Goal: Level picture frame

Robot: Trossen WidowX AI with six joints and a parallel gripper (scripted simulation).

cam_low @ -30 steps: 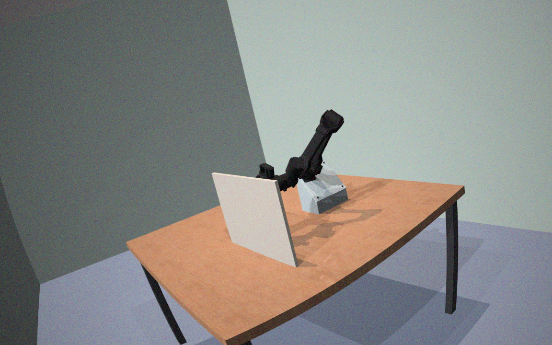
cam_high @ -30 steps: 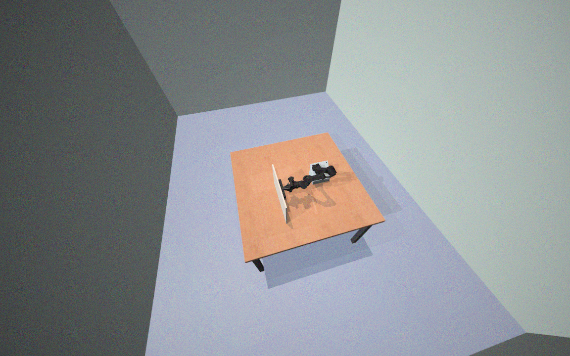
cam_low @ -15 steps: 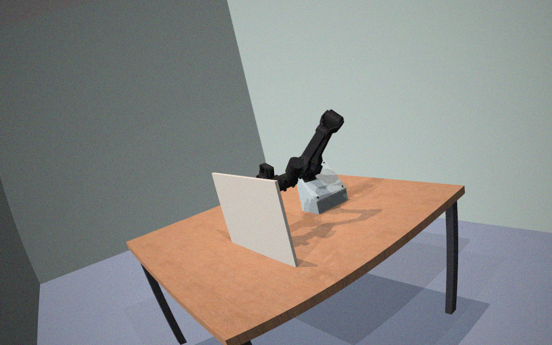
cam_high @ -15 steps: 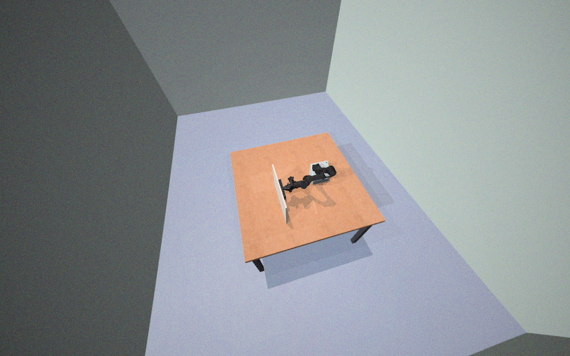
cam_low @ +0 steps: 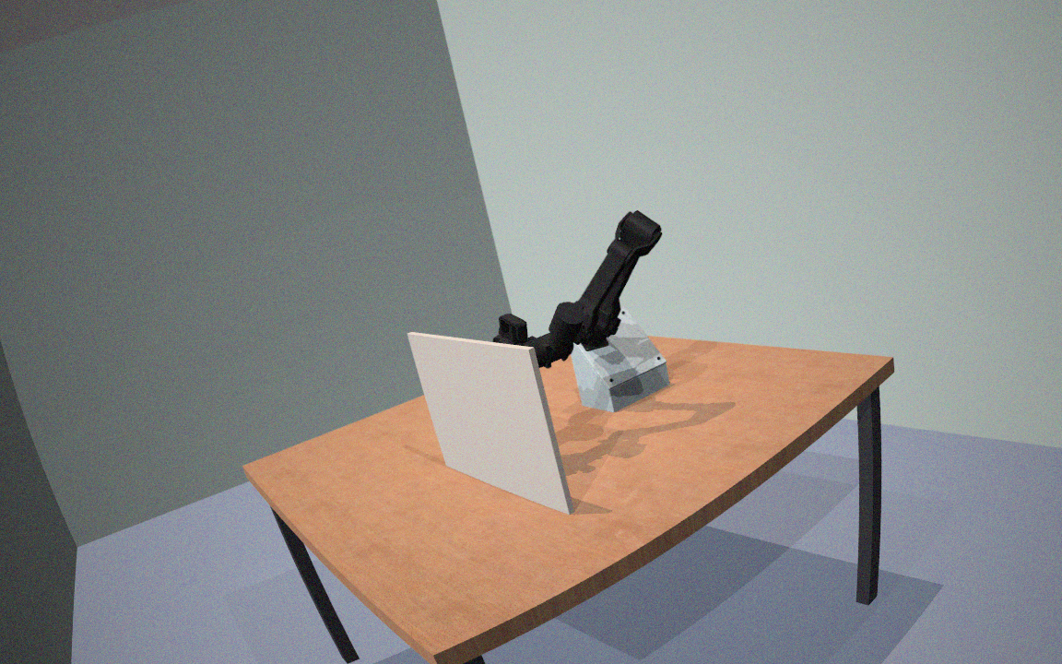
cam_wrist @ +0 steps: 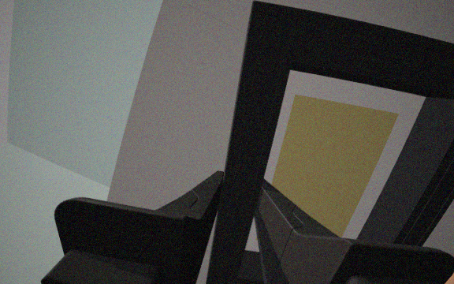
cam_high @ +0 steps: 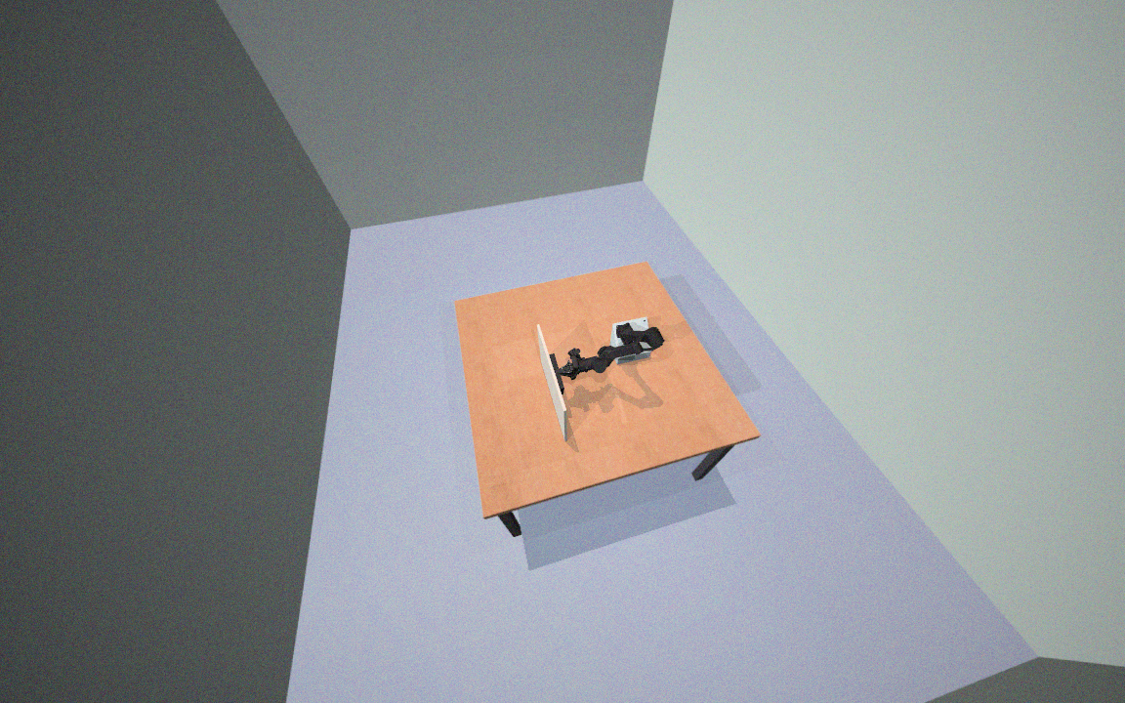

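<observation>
The picture frame (cam_wrist: 266, 59) (cam_high: 561, 385) has a thick black border, a pale mat and a mustard-yellow centre. It is in front of the upright pale wall panel (cam_high: 561, 419) (cam_low: 485, 420) (cam_wrist: 180, 99). My gripper (cam_wrist: 238, 181) is shut on the frame's left border in the wrist view, one finger on the outer side and one on the inner side. The panel hides the frame and the fingertips in the exterior view. The screw and the notched strip are hidden. The wrist view is tilted, so I cannot tell whether the frame is level.
The arm (cam_high: 605, 358) (cam_low: 609, 280) reaches from its pale angled base (cam_low: 601, 387) to the front of the panel. Both stand on the wooden table (cam_high: 637, 436) (cam_low: 336, 479). Shadows of the arm lie on the table between base and panel.
</observation>
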